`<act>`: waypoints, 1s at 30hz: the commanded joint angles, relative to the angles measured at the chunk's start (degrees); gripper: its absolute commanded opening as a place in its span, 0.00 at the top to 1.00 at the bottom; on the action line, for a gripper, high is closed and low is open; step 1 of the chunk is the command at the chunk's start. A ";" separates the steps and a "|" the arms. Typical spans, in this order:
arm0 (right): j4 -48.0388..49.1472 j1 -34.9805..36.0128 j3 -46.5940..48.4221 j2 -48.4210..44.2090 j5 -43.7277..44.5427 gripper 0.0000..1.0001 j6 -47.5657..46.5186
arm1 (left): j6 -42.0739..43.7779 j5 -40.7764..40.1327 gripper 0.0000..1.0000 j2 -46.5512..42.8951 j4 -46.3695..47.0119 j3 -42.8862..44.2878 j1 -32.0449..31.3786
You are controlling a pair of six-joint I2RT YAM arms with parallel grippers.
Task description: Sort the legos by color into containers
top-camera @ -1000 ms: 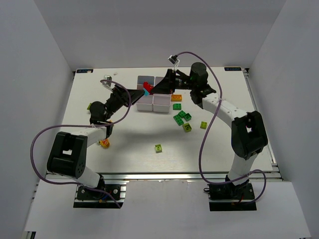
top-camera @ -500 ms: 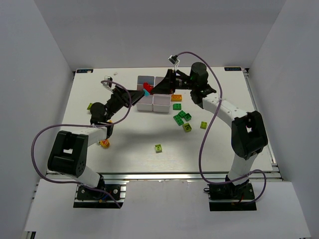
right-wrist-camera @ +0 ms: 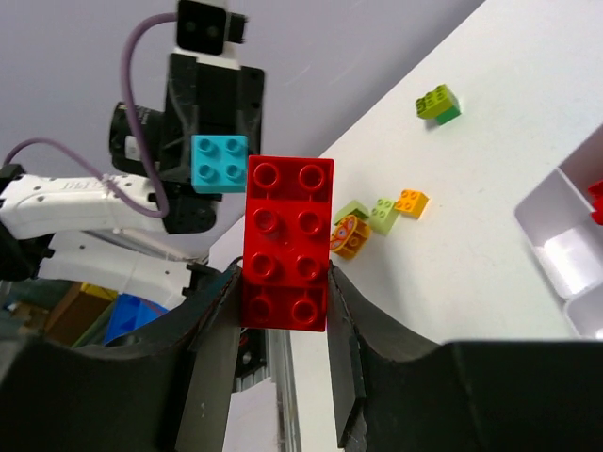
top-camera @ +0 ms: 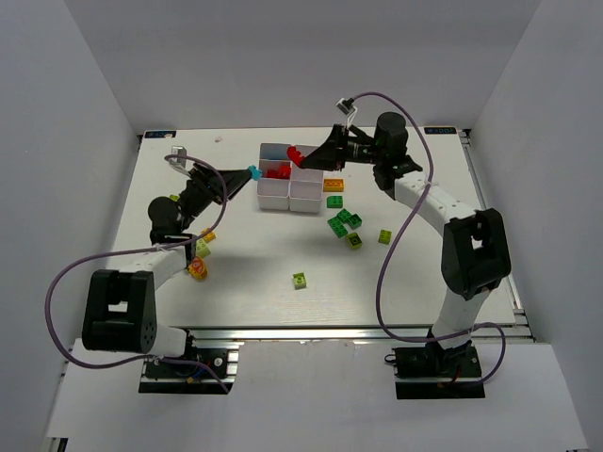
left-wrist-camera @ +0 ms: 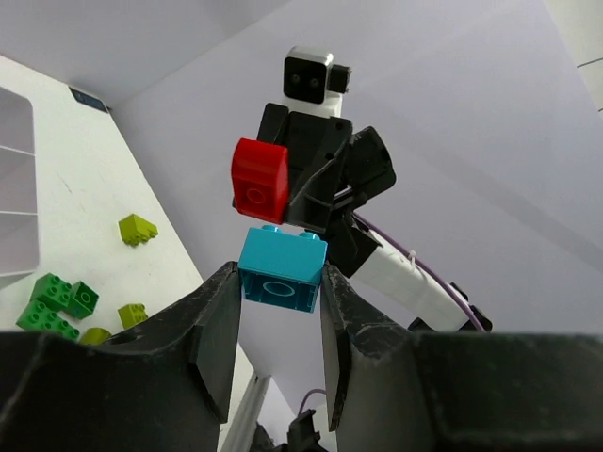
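Note:
My left gripper (top-camera: 243, 177) is shut on a light blue lego (top-camera: 252, 172), held in the air just left of the white containers (top-camera: 306, 196). In the left wrist view the blue lego (left-wrist-camera: 281, 273) is pinched between my fingertips. My right gripper (top-camera: 303, 156) is shut on a long red lego (top-camera: 294, 153) above the containers' far side. The right wrist view shows this red lego (right-wrist-camera: 287, 240) clamped between both fingers, with the blue lego (right-wrist-camera: 220, 162) beyond it. Red legos (top-camera: 276, 171) lie in one compartment.
Loose legos lie right of the containers: orange (top-camera: 334, 201), dark green (top-camera: 344, 222) and lime (top-camera: 385, 236). Another lime one (top-camera: 300, 280) sits near the front. Lime (top-camera: 203, 247) and yellow (top-camera: 198, 270) pieces lie beside the left arm.
The red and blue legos were together over the containers; now they are apart. My left gripper has pulled left with the blue one, my right gripper right with the red one.

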 commanded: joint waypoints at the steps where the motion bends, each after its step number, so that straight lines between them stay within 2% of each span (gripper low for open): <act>1: -0.67 -0.28 2.83 -0.76 0.37 1.00 -3.49 | 1.90 2.05 0.99 -4.19 -2.39 -0.27 1.46; 5: -5.66 -0.28 4.67 -0.23 0.63 1.00 -8.84 | 5.06 2.58 0.99 -6.47 -8.00 0.34 2.78; 6: -7.33 -0.28 6.25 -0.06 1.15 1.00 -10.69 | 6.20 2.67 0.99 -7.00 -12.02 0.61 2.95; 8: -14.88 -0.19 8.62 0.82 1.95 1.00 -18.47 | 9.98 2.49 0.99 -8.49 -16.78 1.31 3.13; 10: -22.85 0.07 12.75 2.05 3.96 1.00 -24.30 | 15.07 1.97 0.99 -9.64 -25.74 3.15 3.31; 15: -35.46 1.13 20.66 4.95 10.54 1.00 -42.47 | 27.64 -1.63 0.99 -13.50 -50.05 8.51 3.57; 17: -40.89 2.35 24.62 6.71 12.84 1.00 -47.07 | 32.22 -3.39 0.99 -14.21 -55.27 10.80 3.66; 18: -42.75 2.97 26.11 7.50 15.37 1.00 -53.01 | 34.32 -4.01 0.99 -15.00 -58.95 11.33 3.83; 24: -49.18 8.06 33.24 12.16 25.22 1.00 -70.00 | 39.16 -8.31 0.99 -15.71 -66.71 13.88 3.92; 28: -46.73 8.51 33.77 13.22 29.19 1.00 -71.27 | 42.15 -10.34 0.99 -13.61 -68.65 16.51 3.92; 30: -45.67 7.64 32.46 12.61 30.77 1.00 -70.30 | 44.17 -10.78 0.99 -9.14 -71.46 21.77 3.92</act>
